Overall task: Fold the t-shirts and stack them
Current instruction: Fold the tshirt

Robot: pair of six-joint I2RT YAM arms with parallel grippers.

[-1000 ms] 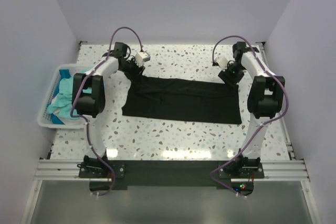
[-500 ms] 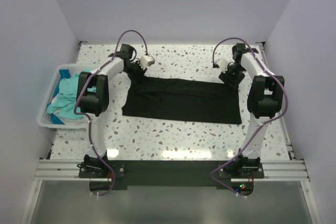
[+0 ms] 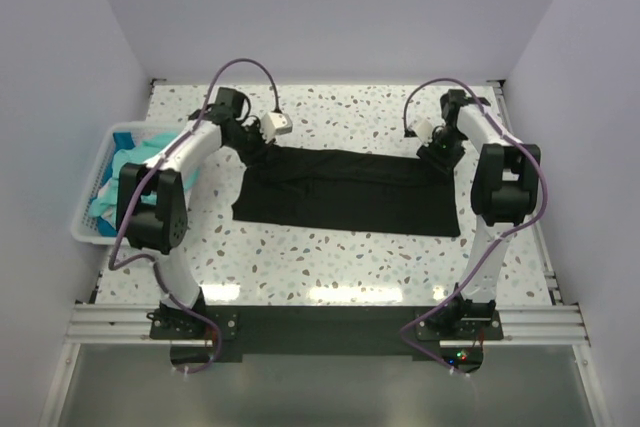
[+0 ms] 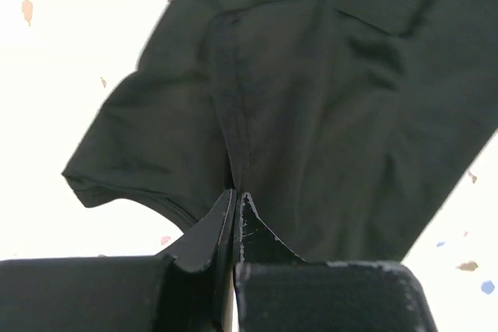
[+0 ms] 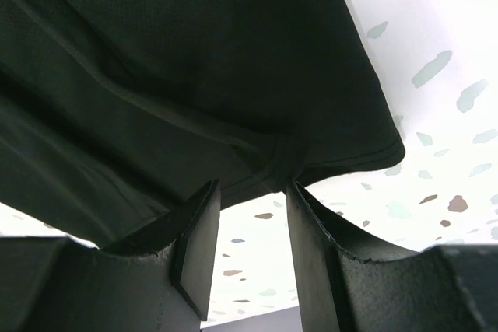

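At the 9 o'clock edge of the speckled table stands a white slatted basket. Inside it the teal t-shirts lie crumpled in a loose heap.

To the right of the basket, the black t-shirt lies flat in the middle of the table as a wide band, with its long side running from 9 to 3 o'clock.

The left gripper is at the 10 o'clock corner of this shirt. In the left wrist view its two jaws are pressed together, and a thin ridge of black cloth is pinched between them. The cloth rises in a crease from the tips. A sleeve spreads out toward 9 o'clock of the crease.

The right gripper is at the 2 o'clock corner of the shirt. In the right wrist view its jaws stand apart and the table shows through the gap. The hem of the shirt makes a small pucker just beyond the tips. No cloth is caught between the jaws, as far as this view shows.
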